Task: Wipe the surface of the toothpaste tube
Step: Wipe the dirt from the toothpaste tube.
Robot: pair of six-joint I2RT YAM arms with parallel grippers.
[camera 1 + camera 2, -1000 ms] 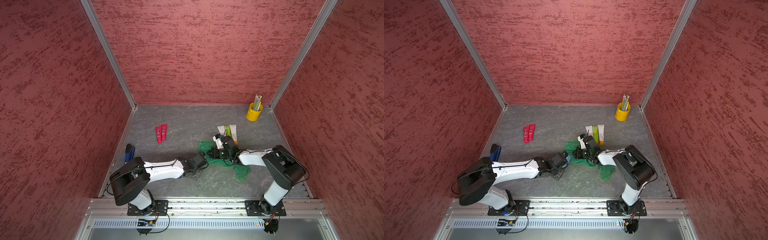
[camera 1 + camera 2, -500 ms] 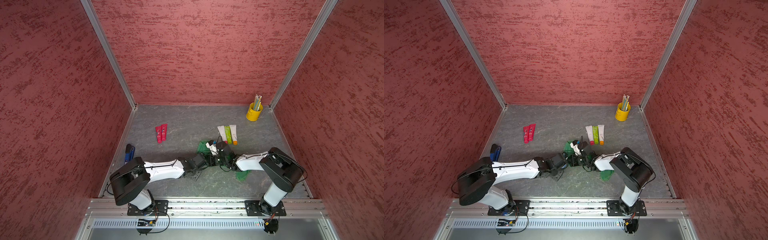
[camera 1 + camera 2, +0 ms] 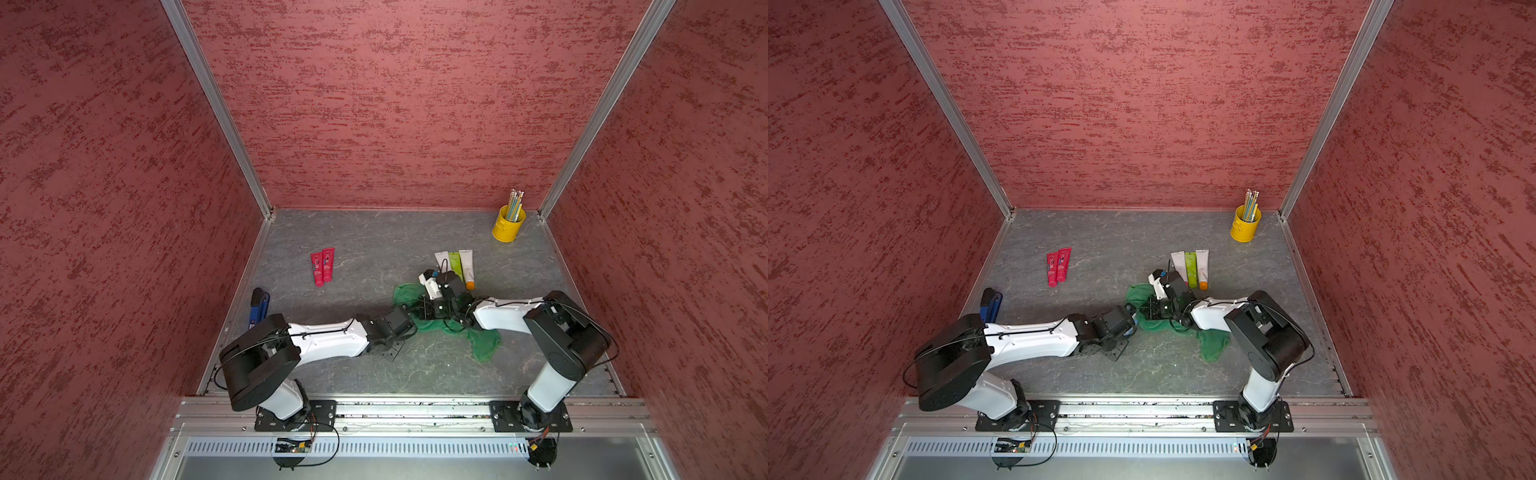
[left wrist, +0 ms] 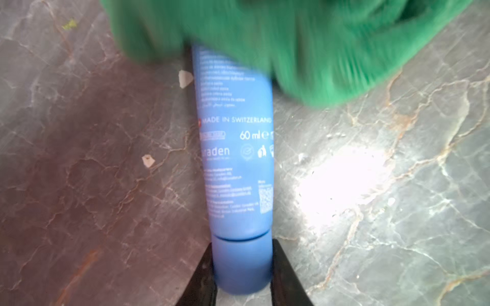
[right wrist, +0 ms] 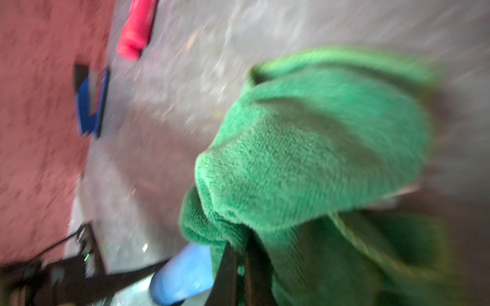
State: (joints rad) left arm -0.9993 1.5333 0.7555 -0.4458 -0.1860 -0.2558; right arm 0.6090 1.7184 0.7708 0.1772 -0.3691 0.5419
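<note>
With the left gripper [image 4: 242,267] pinching the tube [image 4: 236,159] by one end only, the cloth [image 5: 318,148] (clamped in the fully closed right gripper [image 5: 238,254]) may drag it loose or askew.

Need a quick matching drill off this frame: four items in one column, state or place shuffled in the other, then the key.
Items
1. blue toothpaste tube
2. green cloth
3. yellow cup
4. red tubes

States or places
A. stands in a far corner, pencils inside
B. cap end clamped between the left gripper fingers
C. lie side by side on the table, away from both arms
D. pinched by the right gripper, draped over the blue toothpaste tube's far end

Pairs: 1-B, 2-D, 3-A, 4-C
</note>
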